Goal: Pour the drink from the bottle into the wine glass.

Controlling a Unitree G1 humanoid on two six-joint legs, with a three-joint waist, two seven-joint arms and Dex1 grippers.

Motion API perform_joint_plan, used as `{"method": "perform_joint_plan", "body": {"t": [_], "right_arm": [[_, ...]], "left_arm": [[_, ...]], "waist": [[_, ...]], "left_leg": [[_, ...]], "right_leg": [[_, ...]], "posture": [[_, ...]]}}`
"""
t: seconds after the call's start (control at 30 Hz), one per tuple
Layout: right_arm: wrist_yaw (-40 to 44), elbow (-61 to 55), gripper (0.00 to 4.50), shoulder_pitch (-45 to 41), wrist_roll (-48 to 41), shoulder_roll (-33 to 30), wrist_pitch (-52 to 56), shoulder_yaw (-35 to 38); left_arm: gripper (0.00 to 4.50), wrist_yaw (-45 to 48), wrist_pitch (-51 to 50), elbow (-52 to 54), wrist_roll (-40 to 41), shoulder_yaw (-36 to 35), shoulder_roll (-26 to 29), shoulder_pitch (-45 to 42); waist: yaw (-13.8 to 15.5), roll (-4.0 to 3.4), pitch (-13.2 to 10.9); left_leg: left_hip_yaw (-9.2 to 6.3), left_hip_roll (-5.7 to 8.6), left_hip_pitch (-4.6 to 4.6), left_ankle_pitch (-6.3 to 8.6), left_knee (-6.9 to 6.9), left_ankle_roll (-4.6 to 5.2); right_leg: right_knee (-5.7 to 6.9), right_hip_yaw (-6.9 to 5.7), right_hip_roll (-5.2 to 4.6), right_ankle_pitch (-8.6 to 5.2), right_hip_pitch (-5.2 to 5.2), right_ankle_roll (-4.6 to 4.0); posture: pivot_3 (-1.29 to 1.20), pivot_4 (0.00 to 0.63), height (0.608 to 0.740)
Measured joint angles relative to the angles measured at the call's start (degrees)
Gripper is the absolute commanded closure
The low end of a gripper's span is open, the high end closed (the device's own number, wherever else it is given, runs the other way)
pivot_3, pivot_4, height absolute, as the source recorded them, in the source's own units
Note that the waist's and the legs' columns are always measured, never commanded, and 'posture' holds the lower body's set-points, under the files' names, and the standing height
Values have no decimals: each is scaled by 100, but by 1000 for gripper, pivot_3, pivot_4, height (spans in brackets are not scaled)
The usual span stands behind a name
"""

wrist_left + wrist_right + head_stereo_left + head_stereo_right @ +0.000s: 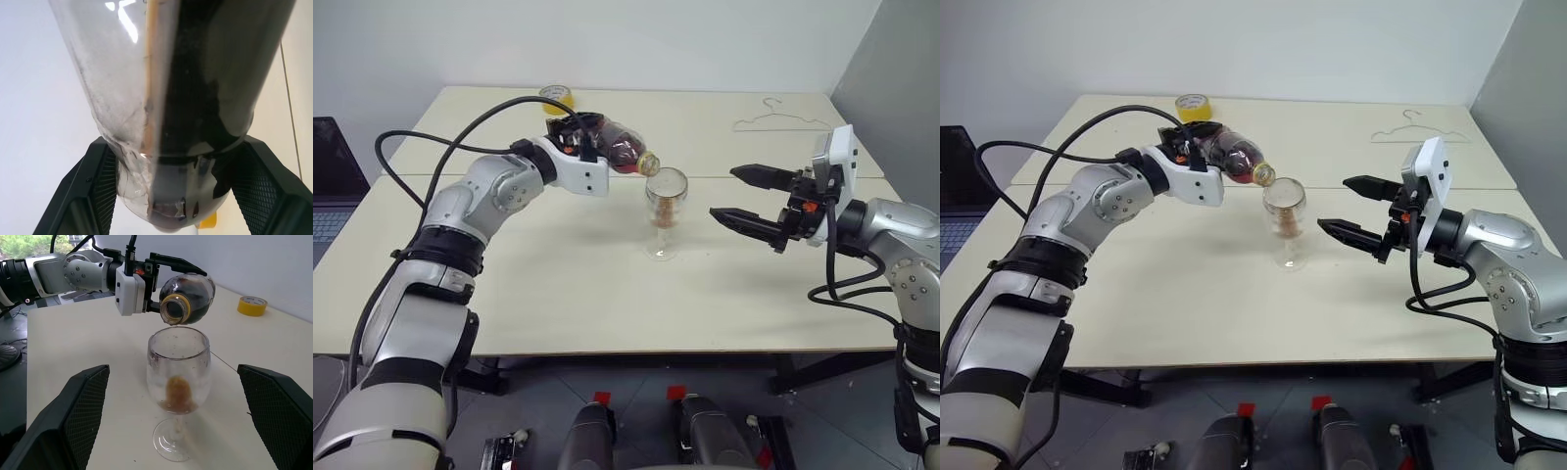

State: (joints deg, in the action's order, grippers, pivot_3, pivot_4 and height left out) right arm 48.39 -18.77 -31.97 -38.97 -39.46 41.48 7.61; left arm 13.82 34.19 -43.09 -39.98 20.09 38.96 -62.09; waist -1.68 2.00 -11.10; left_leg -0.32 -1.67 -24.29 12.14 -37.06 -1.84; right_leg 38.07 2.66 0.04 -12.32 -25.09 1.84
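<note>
Right claw (741, 196) is hovering spread, beside the glass (666, 212); left claw (579, 143) is clamping the bottle (620, 153), axis near level, mouth over the glass rim, drink (179, 392) pooling inside.

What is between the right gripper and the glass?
Nothing: in the left eye view, bare table separates the open right gripper from the glass.

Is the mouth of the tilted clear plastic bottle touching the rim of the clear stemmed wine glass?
Apart. The right wrist view shows the clear plastic bottle's open mouth hanging above the clear stemmed wine glass, with a strip of table visible between them.
</note>
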Motion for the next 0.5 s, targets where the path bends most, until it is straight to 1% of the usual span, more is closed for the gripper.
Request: {"method": "perform_joint_plan", "body": {"t": [0.5], "right_arm": [[0,3,0,6,9,10,0,-87]], "left_arm": [[1429,-292,170,-291,-283,116,2,-305]], "waist": [[0,0,0]], "left_leg": [[0,0,0,0,-1,0]], "right_leg": [[0,0,0,0,0,1]], "posture": [[0,150,740]]}}
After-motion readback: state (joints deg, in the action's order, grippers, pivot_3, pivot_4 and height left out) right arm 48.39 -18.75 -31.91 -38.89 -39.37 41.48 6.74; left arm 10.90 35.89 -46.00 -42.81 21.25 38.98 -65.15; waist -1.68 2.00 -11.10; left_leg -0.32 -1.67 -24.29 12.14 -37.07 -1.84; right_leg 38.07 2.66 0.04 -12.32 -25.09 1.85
